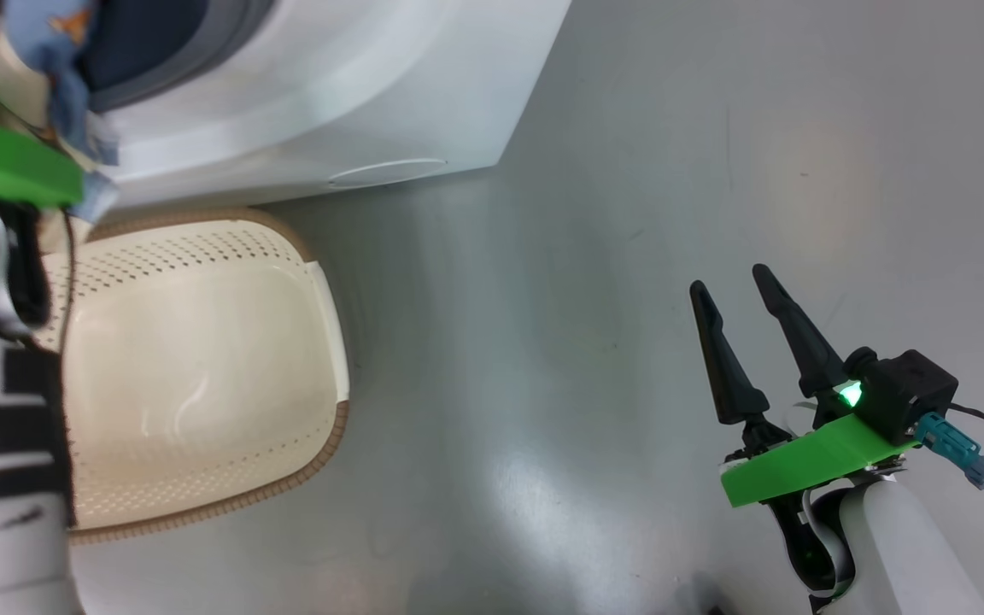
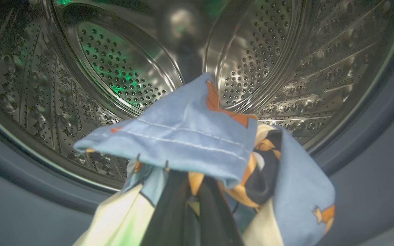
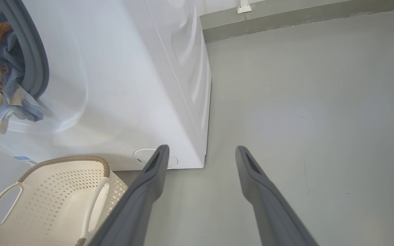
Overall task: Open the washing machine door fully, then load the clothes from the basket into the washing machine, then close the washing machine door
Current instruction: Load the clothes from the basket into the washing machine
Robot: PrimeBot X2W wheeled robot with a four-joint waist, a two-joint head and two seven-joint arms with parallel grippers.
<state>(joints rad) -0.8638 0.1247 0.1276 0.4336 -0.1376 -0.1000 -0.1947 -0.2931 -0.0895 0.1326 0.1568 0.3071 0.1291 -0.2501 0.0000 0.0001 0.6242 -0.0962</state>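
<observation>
Light blue fabric, the clothes (image 2: 190, 143), is pinched in the fully closed left gripper (image 2: 192, 201) at the mouth of the washing machine (image 1: 355, 85), just before the steel drum (image 2: 121, 68). The basket (image 1: 325, 325) looks empty. I think the arm should reach deeper before letting go, because loose ends hang over the gasket (image 3: 38, 68) and could be trapped at closing. The right gripper (image 1: 729, 278) is wide open, holding nothing
</observation>
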